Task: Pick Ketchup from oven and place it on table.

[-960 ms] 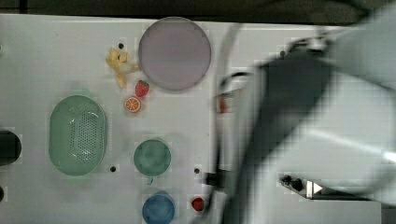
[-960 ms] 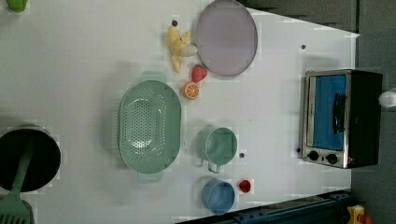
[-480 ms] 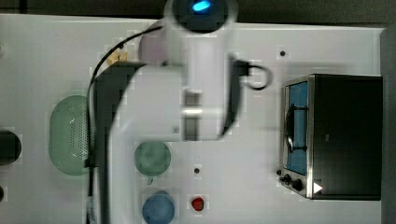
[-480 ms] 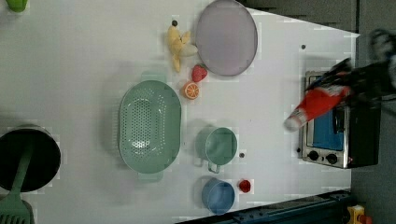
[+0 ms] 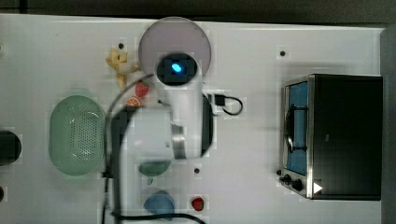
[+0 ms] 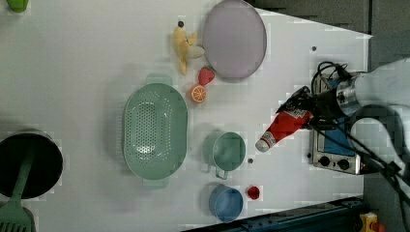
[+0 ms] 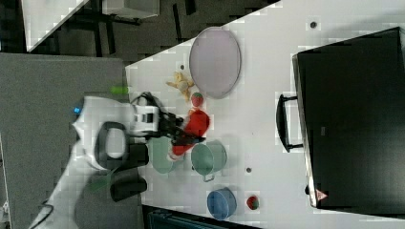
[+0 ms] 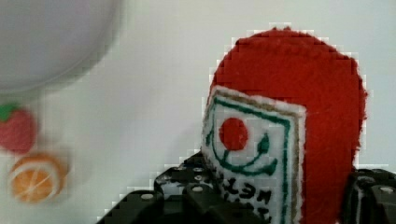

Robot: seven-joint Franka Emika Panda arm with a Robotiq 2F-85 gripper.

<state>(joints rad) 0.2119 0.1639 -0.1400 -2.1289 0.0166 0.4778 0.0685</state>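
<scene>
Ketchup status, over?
End effector shut on ketchup, carried above table. Out of oven. Green cup near below.

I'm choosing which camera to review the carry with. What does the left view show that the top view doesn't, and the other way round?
Left view alone: the slim red ketchup bottle gripped in the gripper, cap tilted down over the white table. Top view alone: the whole black toaster oven with its glass door. Both: green colander, lilac round plate, blue bowl.
</scene>
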